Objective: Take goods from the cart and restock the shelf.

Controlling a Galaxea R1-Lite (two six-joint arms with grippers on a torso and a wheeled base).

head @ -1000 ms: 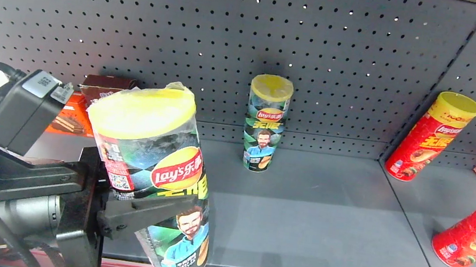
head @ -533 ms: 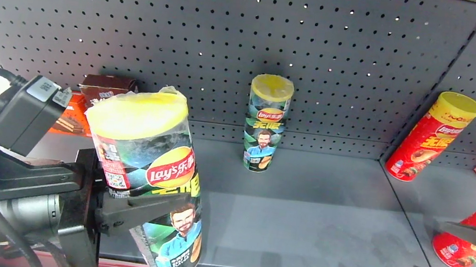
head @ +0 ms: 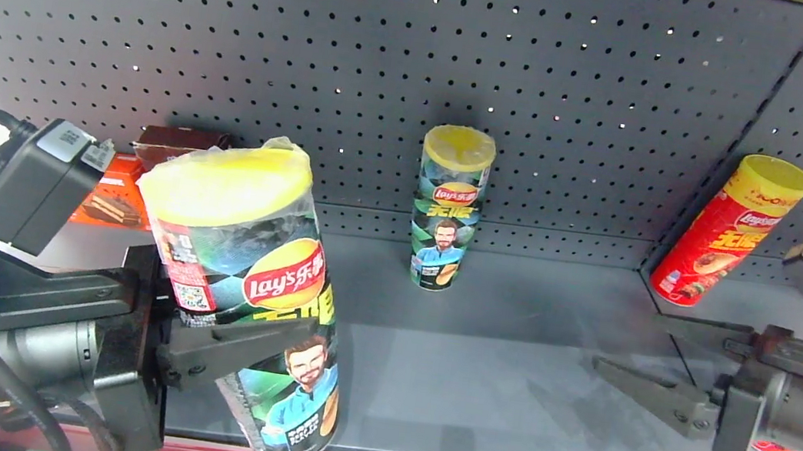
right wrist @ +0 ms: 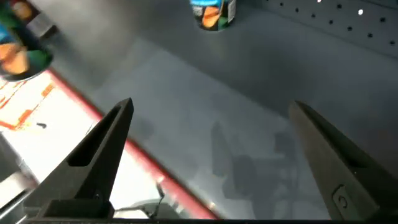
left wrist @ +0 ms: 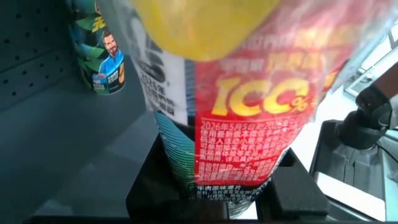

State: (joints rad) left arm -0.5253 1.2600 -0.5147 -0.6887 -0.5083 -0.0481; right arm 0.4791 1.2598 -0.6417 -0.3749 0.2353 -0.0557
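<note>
At the front of the shelf, my left gripper pinches the chip can mid-body; I judge it light, crushable.

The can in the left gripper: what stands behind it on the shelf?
Behind the held can sit a brown box and an orange box. The can and left gripper cover part of both; anything else there is hidden.

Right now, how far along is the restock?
Done: one green can stands upright at the back of the shelf. In hand: the left pincer is shut on a second green can, held at the shelf's front edge, not yet set down. The right pincer is open and empty over the shelf. Left: set that can down; cart stock cannot be judged.
</note>
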